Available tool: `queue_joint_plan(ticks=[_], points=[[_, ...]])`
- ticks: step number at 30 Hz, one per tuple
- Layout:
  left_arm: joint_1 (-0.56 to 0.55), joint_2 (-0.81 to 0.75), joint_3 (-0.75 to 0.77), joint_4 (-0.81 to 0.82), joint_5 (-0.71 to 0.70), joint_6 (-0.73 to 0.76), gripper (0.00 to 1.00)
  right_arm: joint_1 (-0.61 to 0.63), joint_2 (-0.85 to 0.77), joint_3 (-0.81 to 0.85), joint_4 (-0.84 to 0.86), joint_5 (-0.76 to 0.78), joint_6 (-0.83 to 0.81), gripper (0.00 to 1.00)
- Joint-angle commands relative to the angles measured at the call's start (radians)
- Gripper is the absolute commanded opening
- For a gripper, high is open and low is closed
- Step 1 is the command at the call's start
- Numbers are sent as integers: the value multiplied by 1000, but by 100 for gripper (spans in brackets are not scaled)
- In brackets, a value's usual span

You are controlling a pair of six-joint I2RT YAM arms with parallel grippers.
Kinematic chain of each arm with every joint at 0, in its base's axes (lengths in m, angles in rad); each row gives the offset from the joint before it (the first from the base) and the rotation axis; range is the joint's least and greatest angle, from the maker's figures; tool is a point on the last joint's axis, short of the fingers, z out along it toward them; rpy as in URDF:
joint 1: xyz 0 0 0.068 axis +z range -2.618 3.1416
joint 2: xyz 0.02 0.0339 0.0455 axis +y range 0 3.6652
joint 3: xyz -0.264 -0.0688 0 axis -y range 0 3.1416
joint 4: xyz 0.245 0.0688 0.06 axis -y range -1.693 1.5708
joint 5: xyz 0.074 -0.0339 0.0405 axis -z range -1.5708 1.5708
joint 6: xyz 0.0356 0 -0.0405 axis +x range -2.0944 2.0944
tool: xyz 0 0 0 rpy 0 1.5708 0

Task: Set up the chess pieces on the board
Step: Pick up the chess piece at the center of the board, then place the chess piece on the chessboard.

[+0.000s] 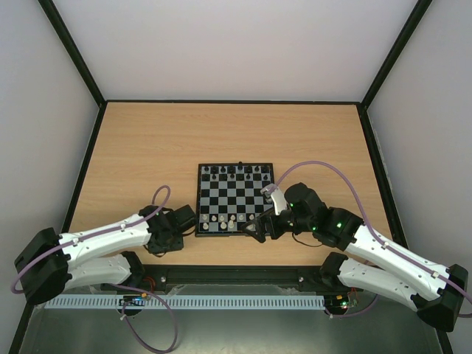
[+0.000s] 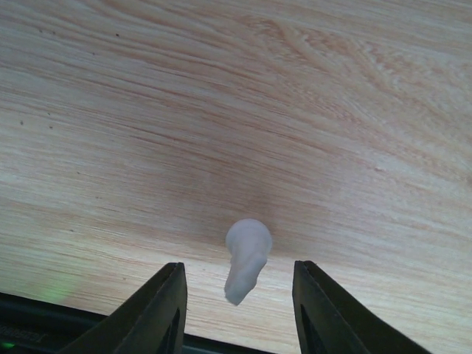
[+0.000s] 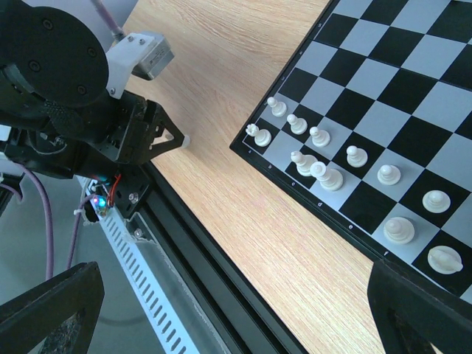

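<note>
The board (image 1: pixel 236 198) lies mid-table, with black chess pieces (image 1: pixel 236 171) along its far rows and cream-white pieces (image 1: pixel 221 219) along its near rows. In the left wrist view one white piece (image 2: pixel 249 247) stands upright on the wood, between the spread fingers of my left gripper (image 2: pixel 237 267), which is open and not touching it. My left gripper (image 1: pixel 190 220) sits just left of the board's near left corner. My right gripper (image 1: pixel 257 226) is open and empty over the board's near edge. The right wrist view shows the board (image 3: pixel 383 96), its white pieces (image 3: pixel 324 175) and the wide-open right gripper (image 3: pixel 236 299).
The table's black front rail (image 3: pixel 221 265) and a white slotted cable duct (image 3: pixel 147 295) run just below the board's near edge. The left arm's head (image 3: pixel 81 110) shows in the right wrist view. Black frame edges bound the wooden table (image 1: pixel 147 147).
</note>
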Motion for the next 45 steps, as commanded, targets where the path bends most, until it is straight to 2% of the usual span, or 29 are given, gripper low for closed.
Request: queue_joint_plan(ticks=[1,8,11,14,18,29,35,45], points=[[11,18,-15,47,26,36,38,-1,-5,-12,10,-8,-11,98],[11,43,-18,75,36,55,11,-1,-4,-12,10,-5,-9,99],[11,47,-17,79,43,58,2,-2,-3,-12,9,-5,-9,99],[11,50,7,69,48,67,2,-1,-2,-13,10,-5,-9,99],[6,67,112,15,27,87,2,-2,0,-11,9,-3,-10,99],[-80,248,392,-29,12,130,2,-1,-3,-8,3,15,-6,99],[-131,337,460,1,22,132,2,-1,-11,-8,1,14,-6,99],[-148,435,521,35,22,155,2,-1,-18,-8,3,3,-9,99]])
